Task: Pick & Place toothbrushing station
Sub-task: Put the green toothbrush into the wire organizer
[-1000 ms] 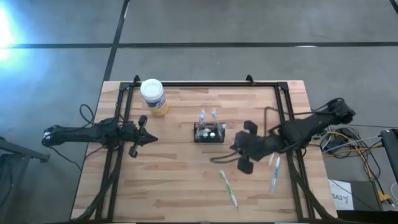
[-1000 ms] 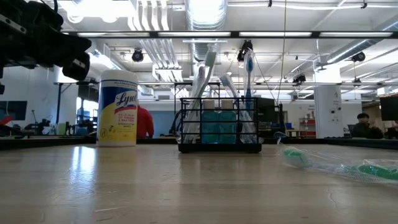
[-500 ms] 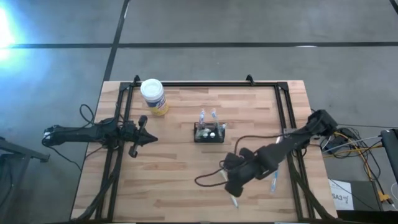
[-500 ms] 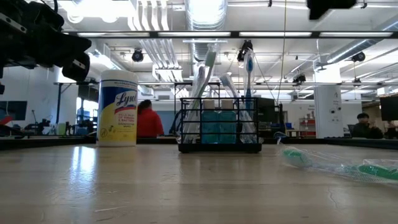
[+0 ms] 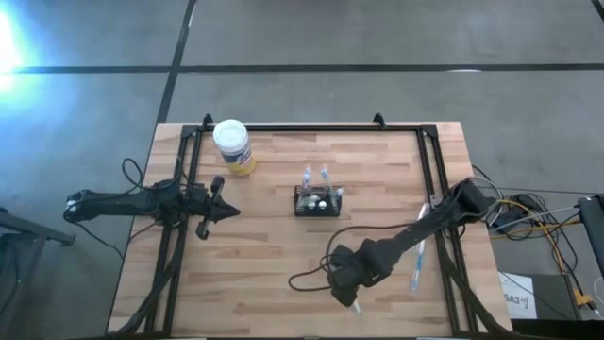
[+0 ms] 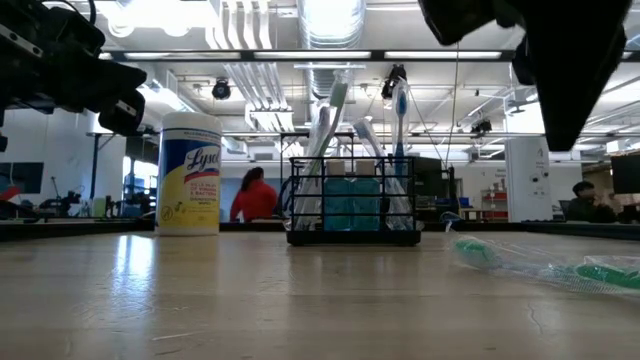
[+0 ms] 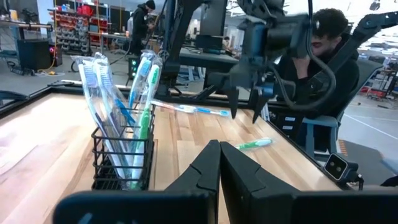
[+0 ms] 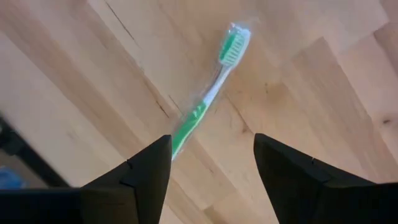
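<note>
High view first: the wooden desk (image 5: 274,274) fills the middle, and the right arm reaches in low across its near right part, its right claw (image 5: 344,286) hanging above a green toothbrush (image 8: 208,102) in clear wrap. The left arm waits at the desk's left edge, its left claw (image 5: 219,213) pinched shut and holding nothing. Near the far left corner stands a white-lidded wipes canister (image 5: 232,146). At the desk's centre sits the toothbrushing station (image 5: 317,201), a black wire holder with several brushes already upright in it. A blue toothbrush (image 5: 416,264) lies near the right rail. In the right wrist view the fingers stand wide on either side of the green handle, not yet touching it. This looks like the approach to a pick: the next move calls for a straight descent, fingers square across the thin handle, then a close. The slippery wrap could let it skid.
</note>
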Available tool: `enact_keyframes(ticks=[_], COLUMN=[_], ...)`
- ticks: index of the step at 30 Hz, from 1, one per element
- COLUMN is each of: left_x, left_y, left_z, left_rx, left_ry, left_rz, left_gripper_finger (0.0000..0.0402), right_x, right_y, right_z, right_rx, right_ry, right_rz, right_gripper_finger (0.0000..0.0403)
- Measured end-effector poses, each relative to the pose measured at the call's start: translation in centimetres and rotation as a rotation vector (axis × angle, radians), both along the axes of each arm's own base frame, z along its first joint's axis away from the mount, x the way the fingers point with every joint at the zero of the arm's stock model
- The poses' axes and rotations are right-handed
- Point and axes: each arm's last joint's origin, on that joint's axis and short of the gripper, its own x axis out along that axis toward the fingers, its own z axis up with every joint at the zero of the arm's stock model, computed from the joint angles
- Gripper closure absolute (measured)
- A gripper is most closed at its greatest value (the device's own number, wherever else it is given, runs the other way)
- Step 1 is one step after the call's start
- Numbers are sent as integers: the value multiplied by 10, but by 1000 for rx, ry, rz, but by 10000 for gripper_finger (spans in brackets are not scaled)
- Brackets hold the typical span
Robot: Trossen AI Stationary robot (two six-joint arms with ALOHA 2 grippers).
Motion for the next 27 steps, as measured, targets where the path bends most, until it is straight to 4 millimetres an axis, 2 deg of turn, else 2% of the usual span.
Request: enact_keyframes(ticks=[10,16,27], left_x=[0,0,0], left_y=[0,0,0], left_z=[0,0,0], left_rx=[-2,-24,-26], left_ry=[-1,3,9], left_rz=[0,-5,-7], left_gripper_finger=[390,390,390], right_x=[15,16,21], right_y=[12,15,16], right_z=[-40,-52,-87], right_rx=[-8,-25,-71], right_ry=[19,39,117], right_rz=[26,27,61], right_gripper_finger=[164,158,166])
